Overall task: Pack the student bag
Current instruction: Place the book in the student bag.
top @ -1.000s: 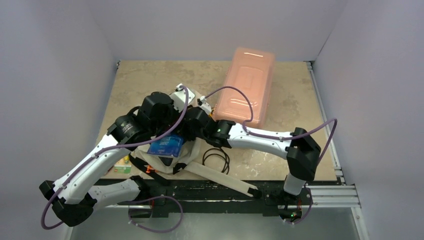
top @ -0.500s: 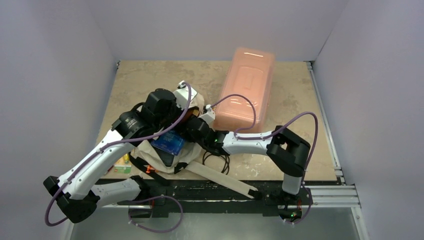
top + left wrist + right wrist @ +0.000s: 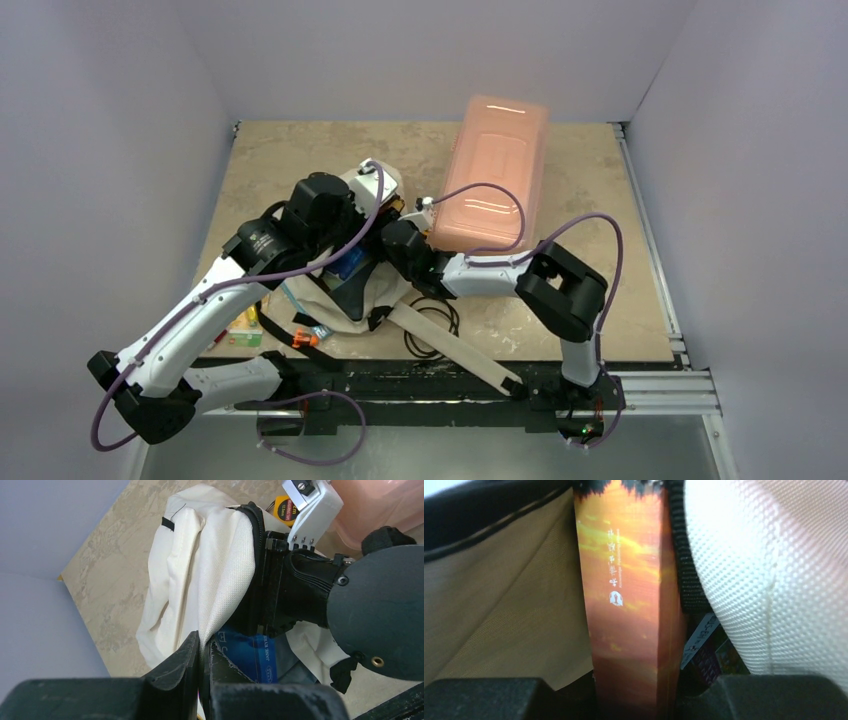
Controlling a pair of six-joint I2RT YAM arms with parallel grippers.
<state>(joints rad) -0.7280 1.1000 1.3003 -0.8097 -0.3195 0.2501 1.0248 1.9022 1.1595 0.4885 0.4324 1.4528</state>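
Left gripper (image 3: 202,646): pinched tight on the student bag (image 3: 210,570) rim, bag just ahead.
Right gripper (image 3: 634,700): clamping orange book (image 3: 624,590), inside bag's mouth.

White-shelled left arm (image 3: 190,320) and right arm (image 3: 485,274) show black joints, purple cables (image 3: 585,217) and a black left tool (image 3: 201,647).

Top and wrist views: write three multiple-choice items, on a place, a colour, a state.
1. The pink box lies: A on the table, right of the bag; B inside it; C on the floor.
2. The book in the right gripper is: A green; B orange; C white.
3. The left gripper is: A wide open; B out of view; C shut on the bag's cloth.
Key: A, the box stands beside the bag; B, an orange cover fills the right wrist view; C, its fingers pinch cream cloth.
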